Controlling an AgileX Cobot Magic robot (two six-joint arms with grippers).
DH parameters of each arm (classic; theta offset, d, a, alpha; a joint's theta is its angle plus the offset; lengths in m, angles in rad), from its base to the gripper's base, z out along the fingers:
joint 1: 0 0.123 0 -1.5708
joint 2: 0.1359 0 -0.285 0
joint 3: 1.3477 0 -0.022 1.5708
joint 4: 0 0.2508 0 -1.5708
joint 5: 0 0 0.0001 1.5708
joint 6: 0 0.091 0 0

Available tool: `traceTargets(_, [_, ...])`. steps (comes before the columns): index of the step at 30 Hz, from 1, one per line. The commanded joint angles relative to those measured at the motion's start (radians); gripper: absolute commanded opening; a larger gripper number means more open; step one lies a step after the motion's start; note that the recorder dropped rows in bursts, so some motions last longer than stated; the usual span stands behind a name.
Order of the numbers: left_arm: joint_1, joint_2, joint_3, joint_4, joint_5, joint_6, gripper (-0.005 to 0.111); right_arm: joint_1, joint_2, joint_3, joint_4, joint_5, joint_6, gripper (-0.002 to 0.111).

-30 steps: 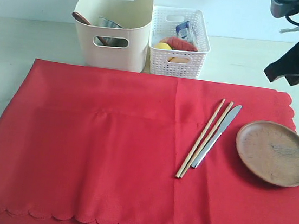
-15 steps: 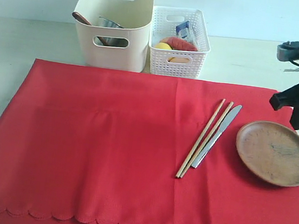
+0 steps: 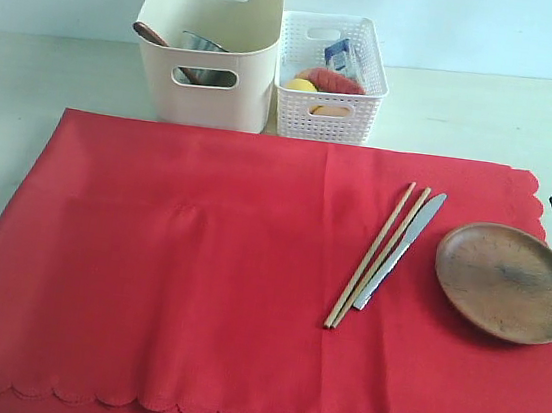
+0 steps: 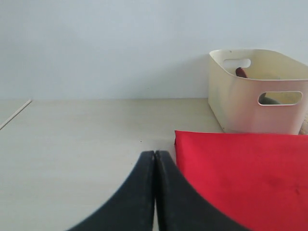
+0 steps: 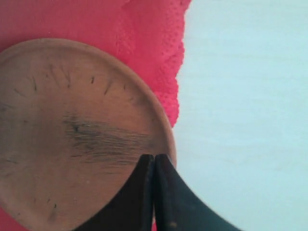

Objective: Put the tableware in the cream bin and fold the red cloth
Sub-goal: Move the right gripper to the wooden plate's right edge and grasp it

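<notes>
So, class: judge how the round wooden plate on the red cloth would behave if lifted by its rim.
The wooden plate looks rigid, so it should probably keep its shape. Its rim is low and thin, so held by one edge it may tilt. It lies flat on the red cloth; rolling seems unlikely.

White perforated basket (image 3: 348,115) on the pale table (image 3: 31,66), 1 lemon (image 3: 300,85), 1 red sausage (image 3: 334,81), 1 blue-white carton (image 3: 341,57) inside.
</notes>
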Motion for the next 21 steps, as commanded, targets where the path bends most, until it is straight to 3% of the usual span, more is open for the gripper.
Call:
traceTargets(1, [0.002,-0.005,0.003,0.000,-0.005,-0.006,0.002,-0.002,0.001,0.001,-0.010,-0.062,0.045,0.009])
traceTargets(7, [0.002,-0.005,0.003,0.000,-0.005,-0.006,0.002,-0.002,0.007,0.001,-0.019,-0.084,0.053,0.048])
traceTargets(10, [0.002,-0.005,0.003,0.000,-0.005,-0.006,0.002,-0.002,0.007,0.001,-0.023,-0.090,0.035,0.060])
traceTargets(21, [0.002,-0.005,0.003,0.000,-0.005,-0.006,0.002,-0.002,0.092,0.001,-0.013,-0.114,0.032,0.059])
